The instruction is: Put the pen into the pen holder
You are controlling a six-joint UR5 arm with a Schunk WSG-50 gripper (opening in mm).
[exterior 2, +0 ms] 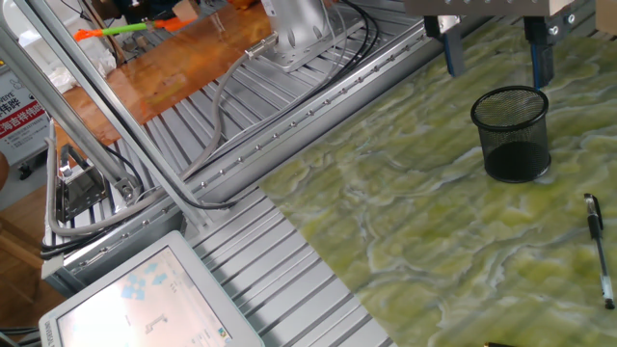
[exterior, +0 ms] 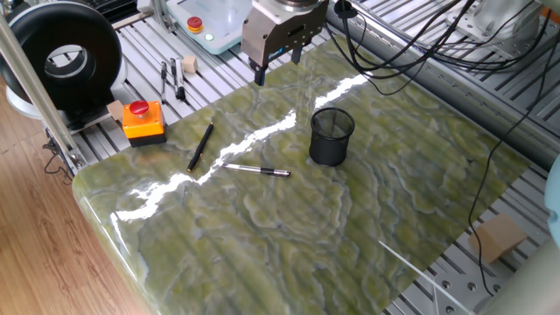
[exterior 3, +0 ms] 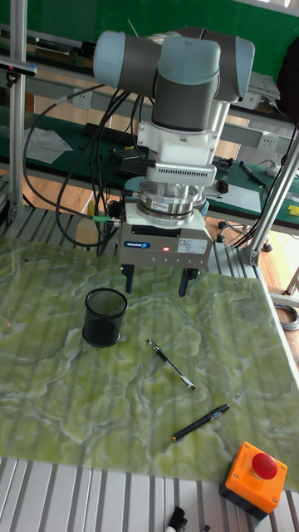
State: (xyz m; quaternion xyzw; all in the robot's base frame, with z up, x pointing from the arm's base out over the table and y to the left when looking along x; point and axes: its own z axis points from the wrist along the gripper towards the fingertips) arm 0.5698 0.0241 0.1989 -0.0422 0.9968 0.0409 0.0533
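The slim silver-grey pen (exterior: 255, 170) (exterior 3: 170, 363) lies flat on the green marbled table, just left of the pen holder in one fixed view; its length also shows at the right edge of the other fixed view (exterior 2: 600, 253). The pen holder (exterior: 332, 136) (exterior 2: 511, 133) (exterior 3: 105, 316), a black mesh cup, stands upright with nothing inside. My gripper (exterior: 277, 65) (exterior 2: 496, 60) (exterior 3: 158, 283) hangs open above the table's far edge, behind the holder and well away from the pen, with nothing between its fingers.
An all-black pen (exterior: 200, 146) (exterior 3: 201, 421) lies further out than the silver one. An orange box with a red button (exterior: 143, 121) (exterior 3: 256, 474) sits at the table's corner. Cables trail behind the arm, and small tools (exterior: 172, 77) lie on the slatted frame.
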